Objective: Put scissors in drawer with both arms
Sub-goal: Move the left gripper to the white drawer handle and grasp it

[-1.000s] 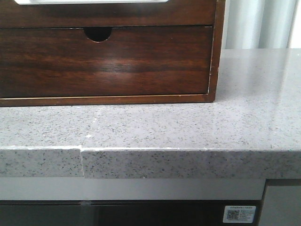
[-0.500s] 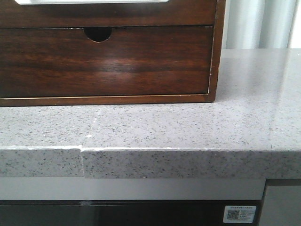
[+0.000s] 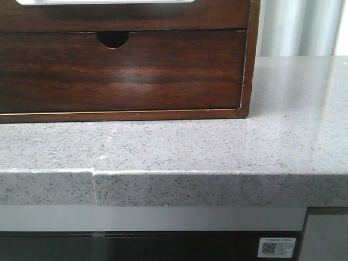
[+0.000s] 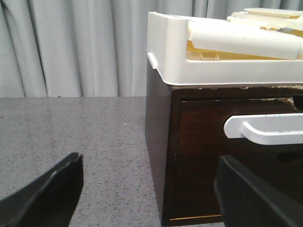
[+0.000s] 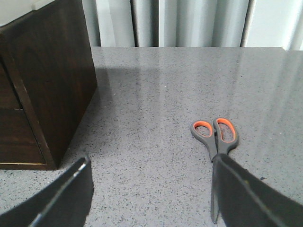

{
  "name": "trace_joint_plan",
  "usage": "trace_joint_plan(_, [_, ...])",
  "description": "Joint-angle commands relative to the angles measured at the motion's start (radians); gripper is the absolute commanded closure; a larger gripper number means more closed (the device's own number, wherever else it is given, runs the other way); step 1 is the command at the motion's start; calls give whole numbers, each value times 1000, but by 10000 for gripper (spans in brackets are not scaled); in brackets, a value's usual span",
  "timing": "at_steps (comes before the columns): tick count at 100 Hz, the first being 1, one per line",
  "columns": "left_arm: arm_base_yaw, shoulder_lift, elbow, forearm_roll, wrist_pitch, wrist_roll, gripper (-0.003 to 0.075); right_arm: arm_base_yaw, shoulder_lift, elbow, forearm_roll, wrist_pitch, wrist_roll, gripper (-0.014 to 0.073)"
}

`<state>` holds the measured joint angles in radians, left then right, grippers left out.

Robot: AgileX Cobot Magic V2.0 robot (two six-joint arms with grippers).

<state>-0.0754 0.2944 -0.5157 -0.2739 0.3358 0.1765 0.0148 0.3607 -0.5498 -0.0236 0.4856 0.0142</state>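
Note:
The scissors (image 5: 215,137), grey with orange-lined handle loops, lie flat on the speckled grey counter in the right wrist view, to the right of the dark wooden cabinet (image 5: 52,80). My right gripper (image 5: 151,196) is open and empty above the counter, and its finger (image 5: 251,194) hides part of the blades. The drawer (image 4: 203,142), with a pale white grip (image 4: 265,130), is shut. It also shows in the front view (image 3: 136,16). My left gripper (image 4: 149,198) is open and empty, in front of the cabinet's left corner. Neither gripper shows in the front view.
A lower drawer with a half-round notch (image 3: 119,70) is shut. A white tray (image 4: 170,52) holding pale items sits on top of the cabinet. The counter's front edge (image 3: 174,187) is near the camera. Grey curtains hang behind.

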Motion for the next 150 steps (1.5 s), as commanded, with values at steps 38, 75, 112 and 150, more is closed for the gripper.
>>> trace_joint_plan(38, [2,74,-11,-773,-40,-2,177,-7,17,-38,-11,-73,-6,111])
trace_joint_plan(75, [2,362,-11,-1188,122,243,177,-7,17,-38,-11,-73,-6,111])
trace_joint_plan(112, [2,662,-68,-1595,420,665,177,-7,17,-38,-11,-73,-6,111])
trace_joint_plan(150, [2,909,-188,-1595,585,697,177,-7,17,-38,-11,-73,-6,111])
